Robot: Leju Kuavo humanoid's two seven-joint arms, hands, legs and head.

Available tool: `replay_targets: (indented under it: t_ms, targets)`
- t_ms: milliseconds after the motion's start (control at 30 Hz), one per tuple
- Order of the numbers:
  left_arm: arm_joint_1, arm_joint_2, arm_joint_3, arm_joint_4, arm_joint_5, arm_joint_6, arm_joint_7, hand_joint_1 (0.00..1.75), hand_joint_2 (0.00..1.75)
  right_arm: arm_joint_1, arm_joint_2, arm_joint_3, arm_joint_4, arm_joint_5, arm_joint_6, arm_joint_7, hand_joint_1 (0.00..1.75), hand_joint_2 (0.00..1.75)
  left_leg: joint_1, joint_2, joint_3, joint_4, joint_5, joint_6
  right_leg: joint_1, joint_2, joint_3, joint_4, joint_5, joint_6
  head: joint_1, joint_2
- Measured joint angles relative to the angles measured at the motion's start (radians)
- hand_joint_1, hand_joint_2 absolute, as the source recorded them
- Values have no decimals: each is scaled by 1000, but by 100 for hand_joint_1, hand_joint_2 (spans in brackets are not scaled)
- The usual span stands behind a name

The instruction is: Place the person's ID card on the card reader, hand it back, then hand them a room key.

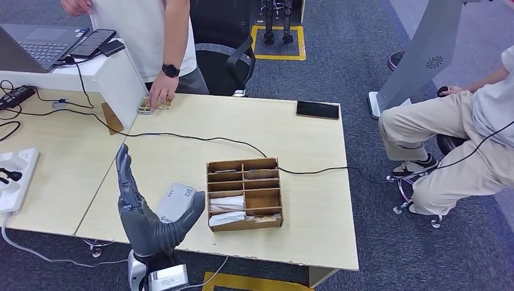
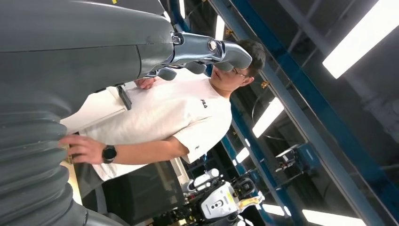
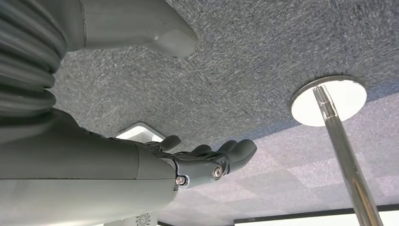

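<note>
My left hand [image 1: 144, 209] is raised over the near edge of the table, fingers apart and stretched up, holding nothing. In the left wrist view its fingers [image 2: 207, 49] point toward a person in a white shirt [image 2: 179, 113]. Just behind the hand lies the grey-white card reader [image 1: 180, 197]. The person's hand [image 1: 161, 91] rests on a small patterned card-like item [image 1: 148, 107] at the far table edge. A wooden compartment box [image 1: 244, 193] holds white cards [image 1: 227, 203]. My right hand [image 3: 207, 162] hangs over the carpet, fingers loosely extended and holding nothing.
A black cable [image 1: 200, 139] runs across the table past the box. A dark phone [image 1: 317, 110] lies at the far right corner. A white raised counter [image 1: 115, 73] carries a laptop [image 1: 36, 45]. A seated person [image 1: 448, 139] is to the right.
</note>
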Motion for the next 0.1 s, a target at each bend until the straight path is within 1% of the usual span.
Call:
replay_targets:
  t_ms: [100]
  targets:
    - [7,-6,0,0,5,0,0,0,175,1,0,0,-4,5,0,10,0,175,0,0,0,0,0,0,0,0,0,0,0,0,0,0]
